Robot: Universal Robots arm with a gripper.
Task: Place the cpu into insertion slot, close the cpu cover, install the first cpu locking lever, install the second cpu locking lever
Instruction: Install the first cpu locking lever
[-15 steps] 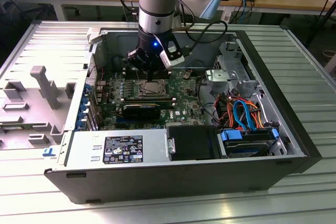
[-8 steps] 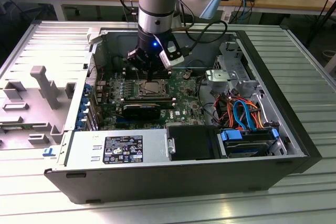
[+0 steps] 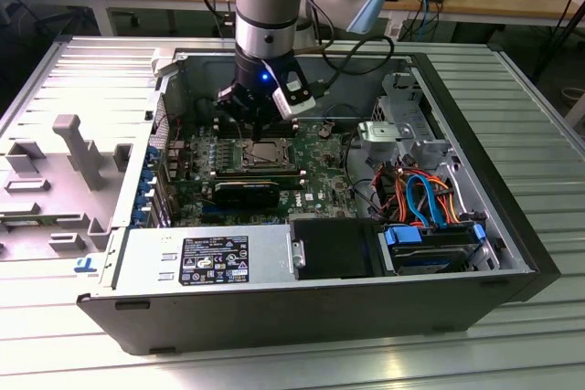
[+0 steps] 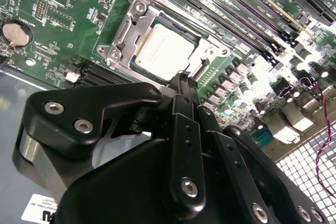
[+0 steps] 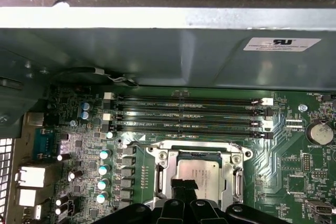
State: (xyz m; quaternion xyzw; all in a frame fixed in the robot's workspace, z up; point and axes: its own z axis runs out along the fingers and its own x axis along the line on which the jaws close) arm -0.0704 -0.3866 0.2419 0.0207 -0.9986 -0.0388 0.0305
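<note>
The cpu (image 3: 270, 152) (image 4: 163, 51) (image 5: 202, 174), a silvery square chip, lies in the insertion slot (image 4: 207, 43) on the green motherboard (image 3: 315, 175). The cpu cover (image 4: 126, 30) (image 5: 164, 178), a silver frame, lies flat around the chip with the metal top showing through its cut-out. My gripper (image 3: 260, 121) (image 4: 182, 78) (image 5: 184, 184) hangs just above the socket's edge. Its black fingertips are pressed together and point down at the frame's rim beside the chip. Nothing shows between them. Whether they touch the frame I cannot tell.
Memory slots (image 5: 189, 114) run alongside the socket. A black heatsink block (image 3: 247, 194), the power supply (image 3: 210, 258) and a drive bay with coloured cables (image 3: 430, 226) fill the case. The grey case wall (image 5: 157, 61) stands close behind the board.
</note>
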